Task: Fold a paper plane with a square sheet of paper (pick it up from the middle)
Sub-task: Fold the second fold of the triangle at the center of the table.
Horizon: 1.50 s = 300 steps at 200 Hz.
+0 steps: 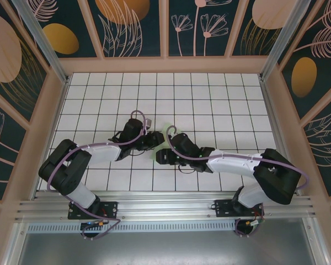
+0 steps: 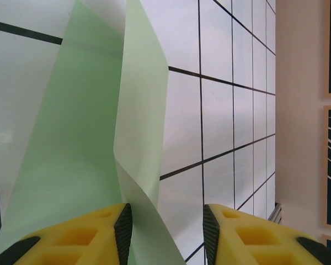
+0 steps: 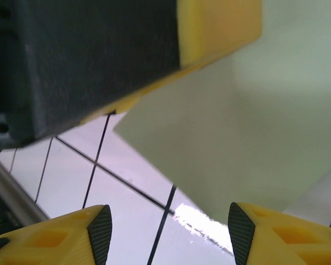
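Note:
The square sheet of paper (image 1: pixel 166 134) is pale green and partly folded, lying mid-table between the two arms. In the left wrist view the paper (image 2: pixel 83 138) spreads left, and one flap stands up and curls down past the left pad. My left gripper (image 2: pixel 167 221) is open, with the green flap and white tile showing in the gap. My right gripper (image 3: pixel 170 221) is open wide just short of the paper's (image 3: pixel 243 138) corner, nothing between its pads. From above, the left gripper (image 1: pixel 152 141) and right gripper (image 1: pixel 164 154) nearly touch over the sheet. No finished paper plane shape is visible.
The left gripper's black and yellow body (image 3: pixel 88 61) hangs close above the right gripper's view. The white grid table (image 1: pixel 209 99) stretches to wooden walls (image 1: pixel 165 64) at the back and sides. A metal rail (image 1: pixel 165 207) carries both arm bases at the near edge.

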Each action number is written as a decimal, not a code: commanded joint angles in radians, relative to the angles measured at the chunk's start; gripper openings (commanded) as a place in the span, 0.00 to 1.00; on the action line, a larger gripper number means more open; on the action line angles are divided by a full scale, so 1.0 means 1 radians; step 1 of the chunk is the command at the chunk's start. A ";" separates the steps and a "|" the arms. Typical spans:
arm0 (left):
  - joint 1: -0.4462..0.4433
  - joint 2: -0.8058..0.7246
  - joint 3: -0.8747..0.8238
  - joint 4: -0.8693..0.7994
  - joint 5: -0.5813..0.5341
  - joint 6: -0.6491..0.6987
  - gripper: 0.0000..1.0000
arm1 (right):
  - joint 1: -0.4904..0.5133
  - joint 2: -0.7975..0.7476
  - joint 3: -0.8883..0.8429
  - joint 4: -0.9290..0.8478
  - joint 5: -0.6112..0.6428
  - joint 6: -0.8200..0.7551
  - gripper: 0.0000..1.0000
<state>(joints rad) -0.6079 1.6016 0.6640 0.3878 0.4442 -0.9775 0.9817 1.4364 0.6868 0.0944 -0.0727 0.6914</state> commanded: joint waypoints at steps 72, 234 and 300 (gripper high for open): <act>-0.002 0.004 0.033 -0.050 0.001 0.015 0.47 | 0.000 0.081 0.062 0.056 0.104 -0.132 0.56; -0.001 -0.055 0.023 -0.085 -0.085 0.043 0.51 | -0.191 0.067 -0.159 0.359 -0.170 -0.003 0.11; -0.001 0.018 0.047 -0.006 0.004 0.043 0.40 | -0.216 0.137 -0.126 0.332 -0.212 -0.035 0.13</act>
<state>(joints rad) -0.6083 1.5787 0.6849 0.3302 0.4114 -0.9451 0.7753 1.5421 0.5377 0.4080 -0.2466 0.6682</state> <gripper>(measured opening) 0.411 0.129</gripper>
